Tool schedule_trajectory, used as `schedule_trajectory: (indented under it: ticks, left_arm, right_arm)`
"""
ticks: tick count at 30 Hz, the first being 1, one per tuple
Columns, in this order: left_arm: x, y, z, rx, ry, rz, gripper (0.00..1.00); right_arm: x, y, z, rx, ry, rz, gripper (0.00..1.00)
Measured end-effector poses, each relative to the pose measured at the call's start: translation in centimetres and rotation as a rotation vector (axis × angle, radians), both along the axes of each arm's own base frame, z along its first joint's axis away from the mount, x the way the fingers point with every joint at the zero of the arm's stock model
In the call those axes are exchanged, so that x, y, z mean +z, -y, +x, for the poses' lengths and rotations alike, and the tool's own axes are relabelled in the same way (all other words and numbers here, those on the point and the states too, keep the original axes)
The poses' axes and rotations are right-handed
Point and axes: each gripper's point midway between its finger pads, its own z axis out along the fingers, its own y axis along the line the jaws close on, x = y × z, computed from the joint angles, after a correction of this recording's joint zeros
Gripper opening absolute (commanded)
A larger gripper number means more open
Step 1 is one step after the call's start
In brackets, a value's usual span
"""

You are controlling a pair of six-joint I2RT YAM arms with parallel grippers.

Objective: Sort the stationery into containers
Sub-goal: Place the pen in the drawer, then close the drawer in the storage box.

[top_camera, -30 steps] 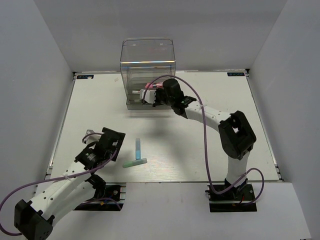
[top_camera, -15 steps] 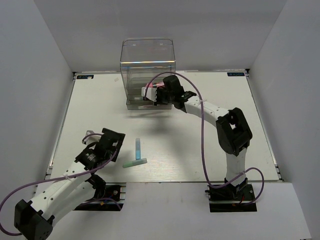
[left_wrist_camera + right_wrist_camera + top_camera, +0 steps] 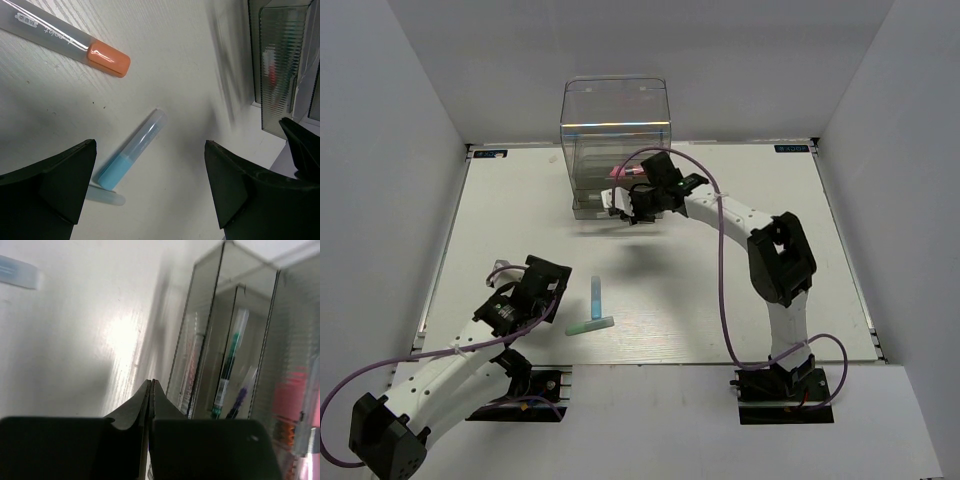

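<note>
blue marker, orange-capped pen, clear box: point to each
blue marker [image 3: 131,152], left wrist view, middle of the barrel
orange-capped pen [image 3: 60,39], left wrist view, white barrel
clear box [image 3: 615,150], top external view, front wall

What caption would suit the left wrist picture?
Open left fingers hover over a light blue pen, orange-capped pen nearby.
</note>
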Motion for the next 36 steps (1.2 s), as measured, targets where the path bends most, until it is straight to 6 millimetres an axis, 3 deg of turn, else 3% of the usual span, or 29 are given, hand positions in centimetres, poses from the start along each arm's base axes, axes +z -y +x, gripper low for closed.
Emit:
schedule_trajectory:
  ticks: [5,9,17,23,25,30,32,33,34,36]
  left_arm:
    - [0.0,0.0,0.0,0.000,0.000,0.000,0.99]
    - [0.1,0.1,0.1,-0.001,0.003,-0.004,0.99]
    - [0.2,0.4,0.4,-0.004,0.017,-0.019,0.99]
    - [0.3,1.3,1.5,-0.014,0.043,-0.033,0.99]
    - [0.4,1.9,2.3,-0.023,0.064,-0.043,0.95]
    - [0.1,3.7,4.5,-0.060,0.139,-0.072,0.62]
    - [0.0,4.4,5.6,-0.070,0.180,-0.085,0.51]
    - [0.0,4.9,6.3,-0.074,0.207,-0.091,0.38]
    - [0.1,5.4,7.1,-0.078,0.230,-0.096,0.32]
    - [-0.1,6.1,8.5,-0.079,0.267,-0.098,0.27]
  right_arm:
    - [-3.6,0.3,3.2,-0.146,0.009,-0.069,0.00]
    - [-5.2,0.4,5.7,-0.257,0.030,-0.094,0.00]
    - [-2.7,0.5,10.1,-0.425,0.178,-0.028,0.00]
    - [-2.1,0.4,10.8,-0.466,0.212,-0.019,0.00]
    - [-2.2,0.5,10.8,-0.473,0.212,-0.016,0.00]
    - [-3.6,1.3,9.5,-0.457,0.173,-0.022,0.01]
    - [-4.2,2.2,7.2,-0.426,0.121,-0.032,0.19]
    - [-4.4,2.7,6.1,-0.416,0.097,-0.033,0.42]
    - [-4.5,3.4,4.7,-0.409,0.069,-0.032,0.50]
    - [-4.1,4.4,2.5,-0.394,0.031,-0.026,0.52]
